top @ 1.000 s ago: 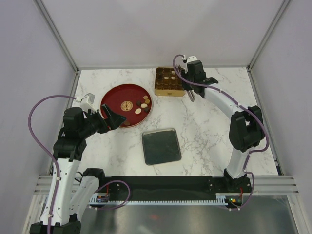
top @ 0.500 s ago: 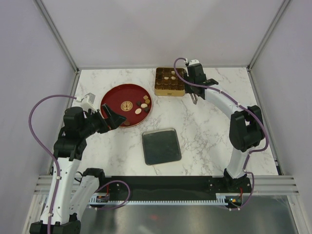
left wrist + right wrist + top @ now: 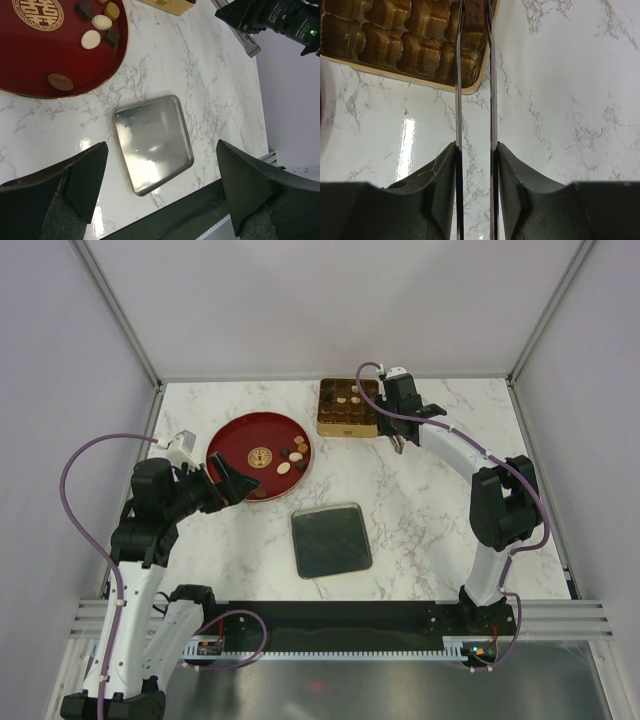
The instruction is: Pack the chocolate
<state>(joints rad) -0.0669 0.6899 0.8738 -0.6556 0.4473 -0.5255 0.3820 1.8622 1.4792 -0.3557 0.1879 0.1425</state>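
Right gripper (image 3: 398, 445): edged back, square gold tin (image 3: 348, 431) ahead; blades narrowly apart, hold on brown chocolate piece (image 3: 474, 12) unclear; placement probably ending.

The whole table (image 3: 420, 500) is viewed from above the near edge. Dish (image 3: 25, 55) and lid (image 3: 152, 142) are shared with the left wrist view, faced rightward; the tin (image 3: 395, 45) is seen closely from the right wrist.

The chocolate (image 3: 101, 22) is brown and cream, the dish (image 3: 30, 60) red, its emblem (image 3: 41, 11) gold.
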